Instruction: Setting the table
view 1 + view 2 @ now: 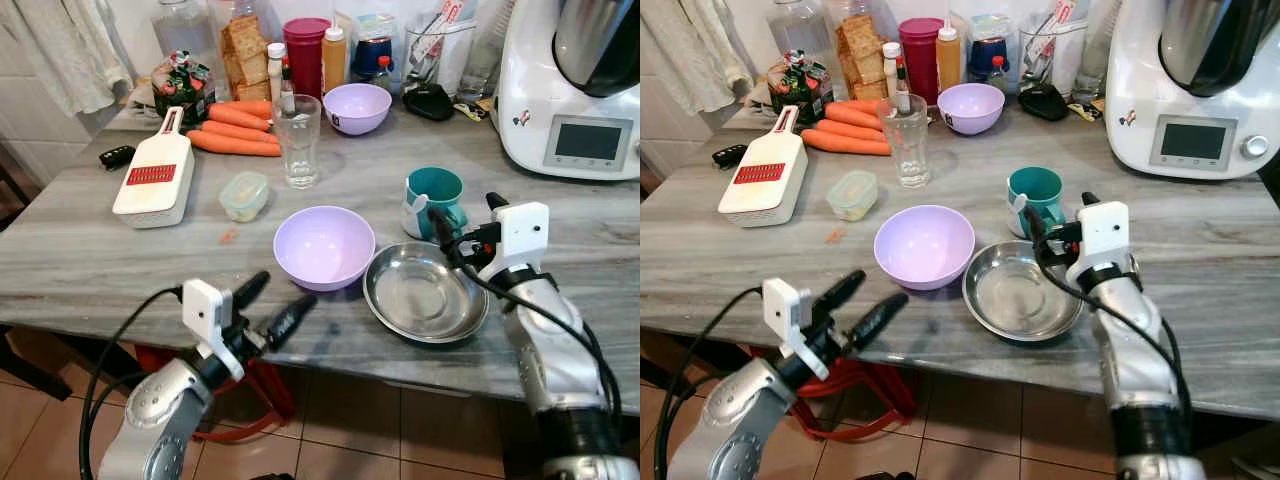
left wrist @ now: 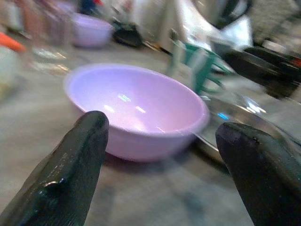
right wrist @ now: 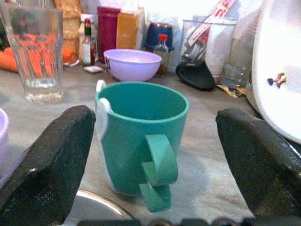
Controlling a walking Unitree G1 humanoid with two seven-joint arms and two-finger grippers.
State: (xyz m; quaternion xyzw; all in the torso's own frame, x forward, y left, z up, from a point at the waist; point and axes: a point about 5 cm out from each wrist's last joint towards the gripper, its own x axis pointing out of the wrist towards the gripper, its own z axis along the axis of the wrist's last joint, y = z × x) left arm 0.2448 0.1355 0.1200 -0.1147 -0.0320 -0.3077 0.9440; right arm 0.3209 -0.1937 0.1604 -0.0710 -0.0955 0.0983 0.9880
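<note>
Hovering low at the lower left of the head view over the near edge of the grey table, the left gripper has its fingers spread apart and empty, aimed at the lilac bowl at frame centre. At the lower right, the right gripper sits above the far rim of the steel dish, its fingers parted wide on either side of the teal mug without touching it. Further up the frame stand a clear glass, a small lidded tub, a white grater, carrots and a second lilac bowl, with a white kitchen machine at the upper right.
</note>
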